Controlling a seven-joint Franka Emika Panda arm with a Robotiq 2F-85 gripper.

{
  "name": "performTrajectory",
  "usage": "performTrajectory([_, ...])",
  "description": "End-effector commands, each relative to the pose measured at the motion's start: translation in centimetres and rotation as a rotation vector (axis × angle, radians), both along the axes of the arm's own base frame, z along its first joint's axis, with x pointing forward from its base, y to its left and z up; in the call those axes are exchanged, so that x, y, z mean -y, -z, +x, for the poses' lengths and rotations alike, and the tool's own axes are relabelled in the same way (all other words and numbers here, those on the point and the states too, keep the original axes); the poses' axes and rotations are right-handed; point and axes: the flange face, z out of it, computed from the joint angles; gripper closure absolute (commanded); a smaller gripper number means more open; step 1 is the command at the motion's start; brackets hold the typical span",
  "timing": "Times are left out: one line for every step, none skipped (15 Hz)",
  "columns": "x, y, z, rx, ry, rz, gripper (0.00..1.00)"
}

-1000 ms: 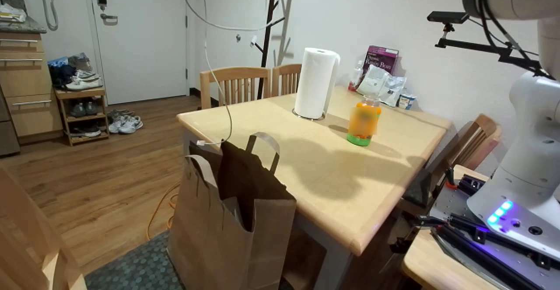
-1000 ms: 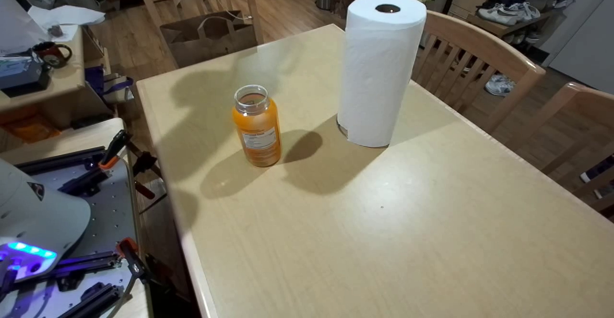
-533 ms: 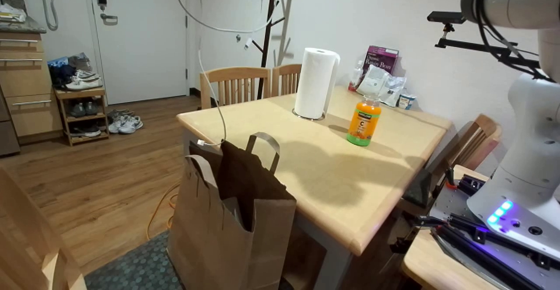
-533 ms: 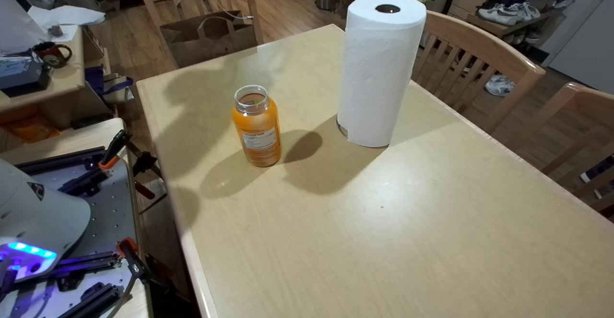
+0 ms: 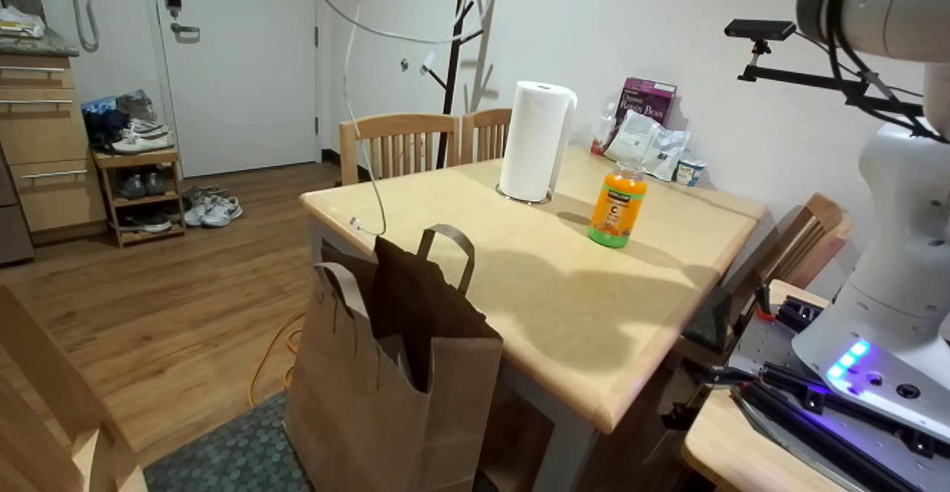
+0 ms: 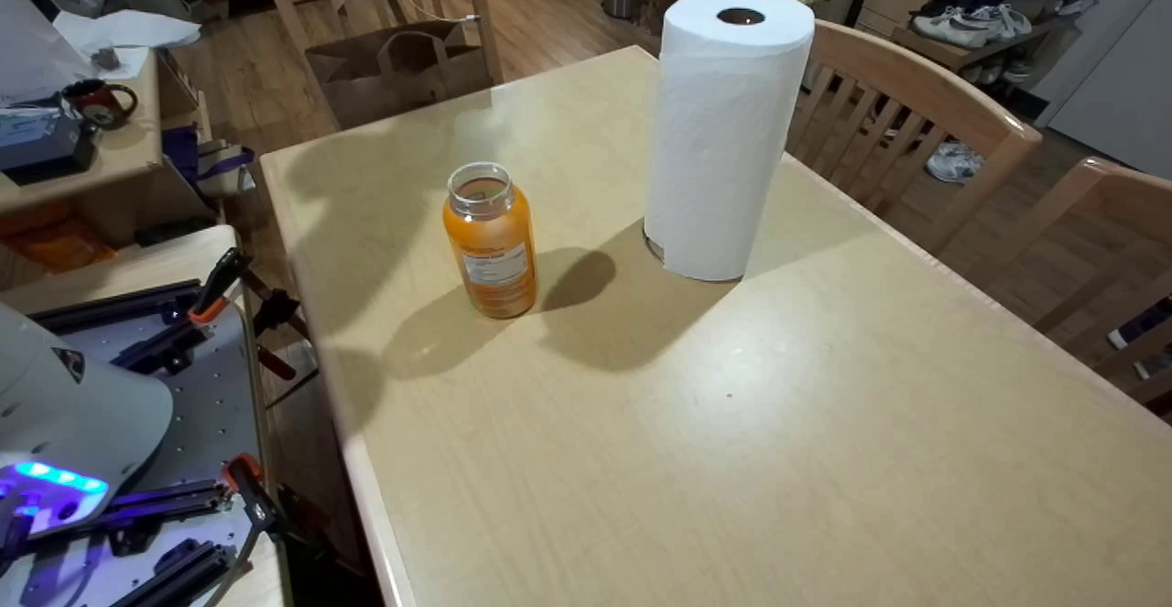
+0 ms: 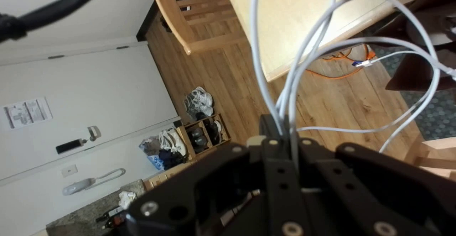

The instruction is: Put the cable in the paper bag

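Observation:
Several strands of the white cable (image 7: 253,33) rise from between the black fingers of my gripper (image 7: 285,132), which is shut on them in the wrist view. Loops of the cable spread toward the right there. My gripper lies outside both exterior views. From the top of an exterior view the cable hangs in a wide curve, with one plug end (image 5: 356,223) just above the far rim of the brown paper bag (image 5: 364,395). Whether that end is over the opening I cannot tell. The bag (image 6: 403,85) stands upright with its mouth open and handles up, on a chair beside the table.
The wooden table (image 5: 534,284) carries a paper towel roll (image 5: 536,143) and an orange bottle (image 5: 617,206). Packages and a cereal box (image 5: 647,99) stand against the wall. Chairs (image 6: 916,122) line the table. A dark coat rack (image 5: 454,54) stands behind it.
The cable's hanging plug end has swung and risen a little, away from the bag's rim. The visible arm link has shifted slightly right and down. The bag has not moved.

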Motion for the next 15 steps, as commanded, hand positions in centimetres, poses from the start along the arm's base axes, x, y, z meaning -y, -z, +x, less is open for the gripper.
performTrajectory([2.2, -1.4, -1.1, -0.143, 0.072, 0.091, 0.98])
performTrajectory([2.8, -1.7, -1.2, -0.182, 0.089, 0.116, 0.98])
performTrajectory([3.6, -2.1, -1.2, -0.219, 0.108, 0.137, 0.98])
performTrajectory([4.3, -2.4, -1.2, -0.253, 0.133, 0.158, 0.98])
performTrajectory([4.9, -2.6, -1.0, -0.285, 0.159, 0.184, 0.98])
performTrajectory([5.5, -2.6, -0.7, -0.318, 0.179, 0.207, 0.98])
performTrajectory([6.0, -2.7, -0.4, -0.35, 0.201, 0.238, 0.98])
performTrajectory([6.3, -2.4, -0.1, -0.381, 0.224, 0.266, 0.98])
performTrajectory([6.6, -1.9, 0.4, -0.42, 0.24, 0.293, 0.98])
performTrajectory([6.7, -1.5, 1.2, -0.459, 0.24, 0.332, 0.98])
performTrajectory([6.7, -0.7, 2.2, -0.508, 0.223, 0.362, 0.98])
performTrajectory([6.8, 0.0, 3.0, -0.554, 0.22, 0.389, 0.98])
performTrajectory([6.8, 0.6, 3.5, -0.603, 0.21, 0.413, 0.98])
performTrajectory([6.7, 1.3, 3.9, -0.643, 0.198, 0.431, 0.98])
performTrajectory([6.7, 1.9, 4.3, -0.676, 0.197, 0.445, 0.98])
